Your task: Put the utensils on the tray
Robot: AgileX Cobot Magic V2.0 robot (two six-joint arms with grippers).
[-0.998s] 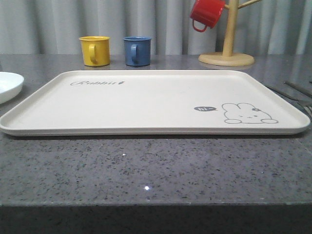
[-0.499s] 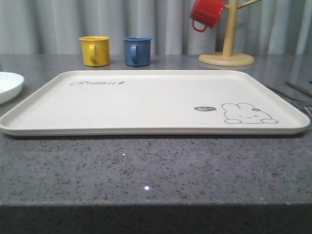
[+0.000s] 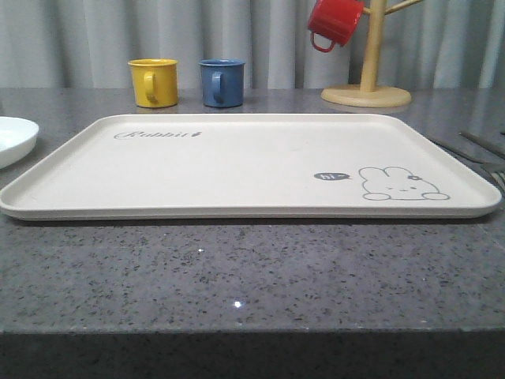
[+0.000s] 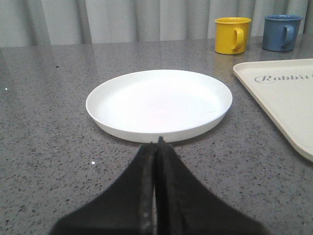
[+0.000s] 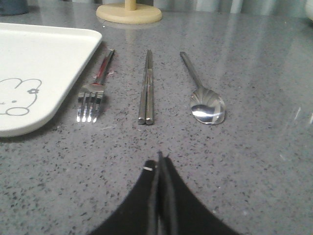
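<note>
The cream tray point(image 3: 237, 170) with its grey rabbit drawing lies flat in the middle of the counter, nothing on it; its corner point(image 5: 29, 63) and edge point(image 4: 283, 93) show in the wrist views. To the tray's right, on the counter, lie a silver fork point(image 5: 94, 93), a pair of flat chopsticks point(image 5: 146, 88) and a round-bowled spoon point(image 5: 203, 95), side by side. My right gripper point(image 5: 160, 157) is shut and empty, just short of the chopsticks' near ends. My left gripper point(image 4: 157, 143) is shut and empty in front of the white plate point(image 4: 159, 103).
A yellow mug point(image 3: 154, 81) and a blue mug point(image 3: 222, 82) stand behind the tray. A wooden mug tree point(image 3: 368, 83) with a red mug point(image 3: 334, 22) hanging from it stands at the back right. A curtain closes off the back.
</note>
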